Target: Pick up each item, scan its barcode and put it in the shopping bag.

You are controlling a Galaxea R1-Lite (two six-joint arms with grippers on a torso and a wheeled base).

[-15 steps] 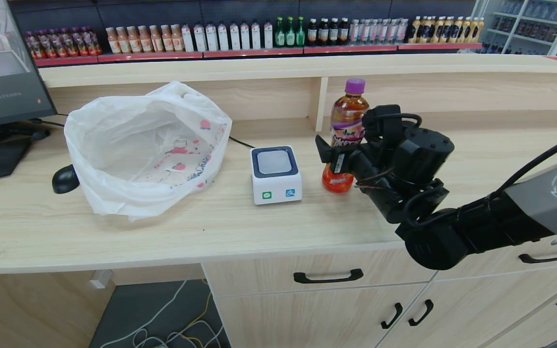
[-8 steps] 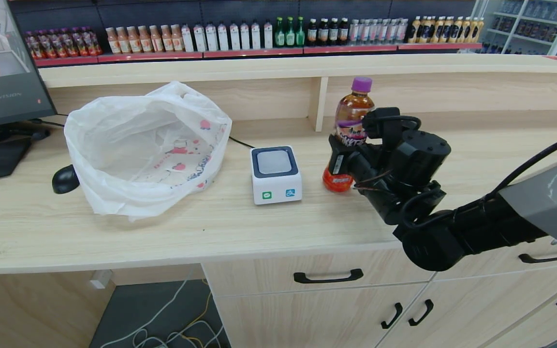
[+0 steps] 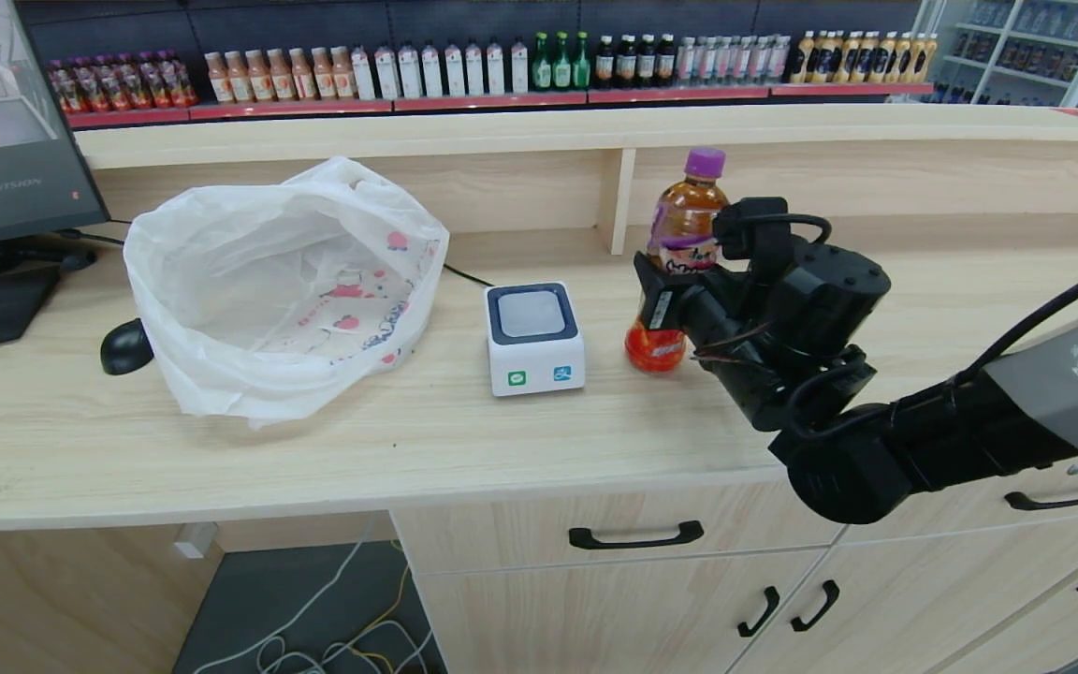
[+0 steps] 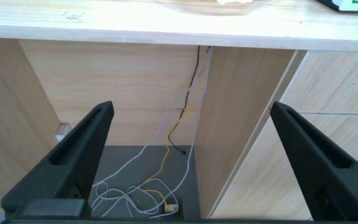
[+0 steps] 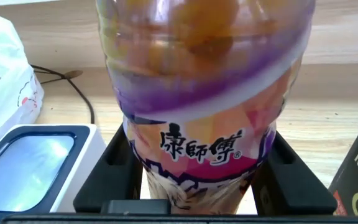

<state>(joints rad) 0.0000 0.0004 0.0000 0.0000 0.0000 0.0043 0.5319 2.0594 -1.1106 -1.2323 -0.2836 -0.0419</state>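
An orange drink bottle (image 3: 684, 211) with a purple cap and purple label stands at the scanner's right on the wooden counter (image 3: 408, 440), leaning slightly right. My right gripper (image 3: 679, 295) is shut on its lower body; in the right wrist view the fingers press both sides of the bottle (image 5: 204, 93), with the gripper (image 5: 199, 171) around the label. The white scanner (image 3: 533, 337) sits mid-counter, close to the bottle (image 5: 30, 162). The white shopping bag (image 3: 286, 281) stands open to the left. My left gripper (image 4: 191, 155) hangs open in front of the counter edge, holding nothing.
A monitor (image 3: 6, 122) and a black mouse (image 3: 125, 346) sit at the counter's left end. A raised back ledge with an upright divider (image 3: 620, 201) stands just behind the bottle. Drawers with black handles (image 3: 634, 536) are below; loose cables (image 4: 166, 180) lie on the floor.
The right gripper closed in on the bottle and took hold of it. The bottle's top has tipped to the right and its base shifted slightly.
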